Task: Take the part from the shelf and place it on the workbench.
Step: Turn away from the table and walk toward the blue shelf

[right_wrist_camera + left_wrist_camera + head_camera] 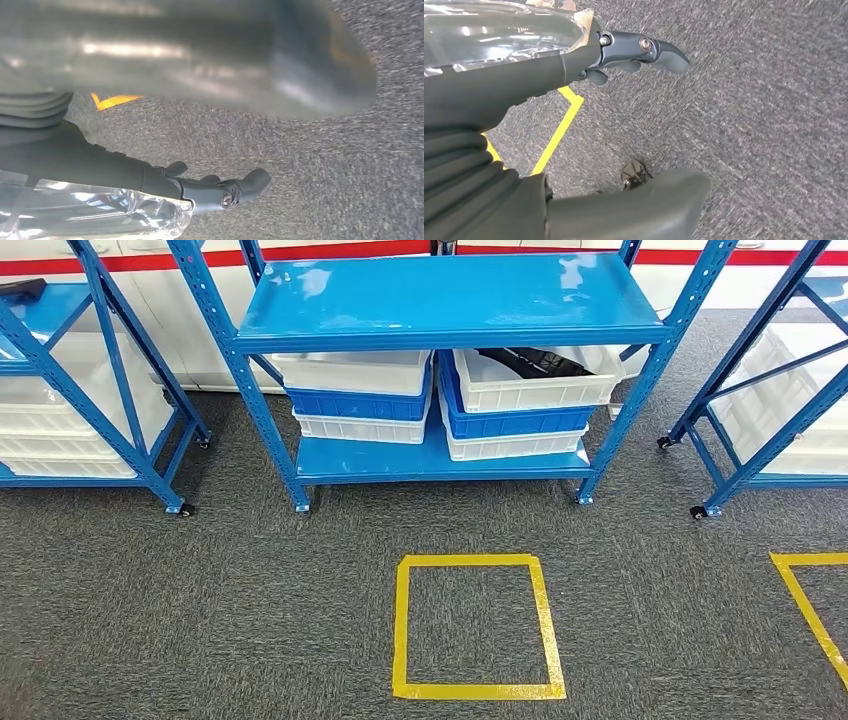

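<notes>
A black part [540, 362] lies in the top white bin [530, 392] on the right of the blue shelf's [440, 302] lower level; the upper board hides some of it. My left hand [574, 65] hangs over grey carpet with its fingers [659, 50] stretched out, apart from the thumb [639, 210], and holds nothing. My right hand [125, 170] hangs the same way above the carpet, fingers [235, 190] extended, the blurred thumb [225, 60] apart, with nothing in it.
White and blue bins [360, 400] are stacked on the left of the lower level. More blue shelves stand at the left [60, 390] and right [780, 390]. A yellow tape square [478, 690] marks the carpet before the middle shelf, and another tape corner [800, 590] lies at the right.
</notes>
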